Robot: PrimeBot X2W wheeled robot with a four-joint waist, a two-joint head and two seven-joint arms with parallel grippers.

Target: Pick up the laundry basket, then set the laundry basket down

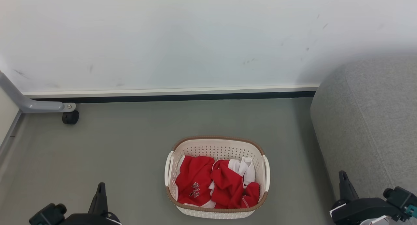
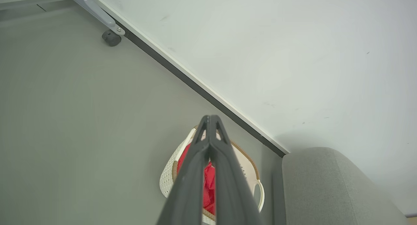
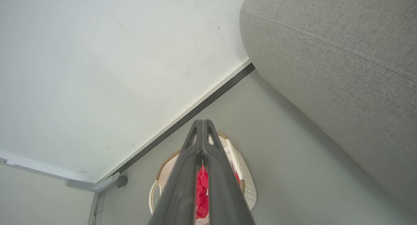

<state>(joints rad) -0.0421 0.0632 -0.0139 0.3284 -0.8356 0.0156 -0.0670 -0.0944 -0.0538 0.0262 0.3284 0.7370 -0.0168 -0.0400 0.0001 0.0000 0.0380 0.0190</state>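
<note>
Well apart from both closed jaws, the laundry basket [image 1: 217, 150] sits between them.

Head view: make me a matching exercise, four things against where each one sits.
Things:
1. laundry basket
2. red clothes
3. caster wheel
4. grey sofa

Places:
A. far left, middle height of the view
B. low centre of the view
C. along the right side of the view
D. piled inside the laundry basket

Pairs: 1-B, 2-D, 3-A, 4-C
</note>
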